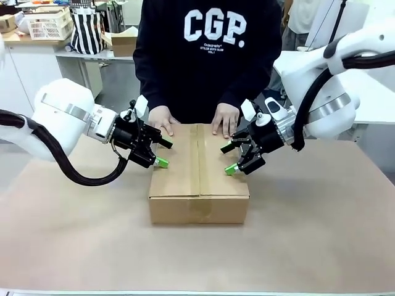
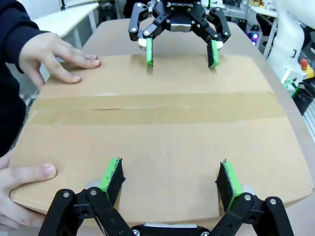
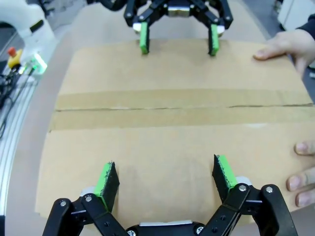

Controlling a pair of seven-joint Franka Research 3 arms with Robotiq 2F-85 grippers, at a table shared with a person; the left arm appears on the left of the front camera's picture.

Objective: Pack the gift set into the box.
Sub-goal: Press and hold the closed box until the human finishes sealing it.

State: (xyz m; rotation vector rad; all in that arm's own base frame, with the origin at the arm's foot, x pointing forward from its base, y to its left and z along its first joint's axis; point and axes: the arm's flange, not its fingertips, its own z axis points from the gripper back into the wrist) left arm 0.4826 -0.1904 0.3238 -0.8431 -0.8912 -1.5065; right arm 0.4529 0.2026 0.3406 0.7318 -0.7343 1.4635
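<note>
The box [image 1: 199,176] is a shallow brown carton, closed, with a tape strip [image 2: 157,108] along its centre seam; the box [image 3: 172,123] also lies below the right wrist camera. My left gripper [image 1: 163,152] hovers open at the box's left edge, its green pads [image 2: 112,175] just over the lid. My right gripper [image 1: 228,159] stands open at the right edge, its pads [image 3: 224,172] above the lid. Neither holds anything. A person's hands [image 1: 163,120] rest on the far end of the lid. The gift set is out of view.
The person in a dark sweatshirt [image 1: 210,49] stands at the far side. The table [image 1: 321,228] is covered in brown paper. Shelves with a basket [image 1: 48,23] and a small carton [image 1: 123,42] stand behind.
</note>
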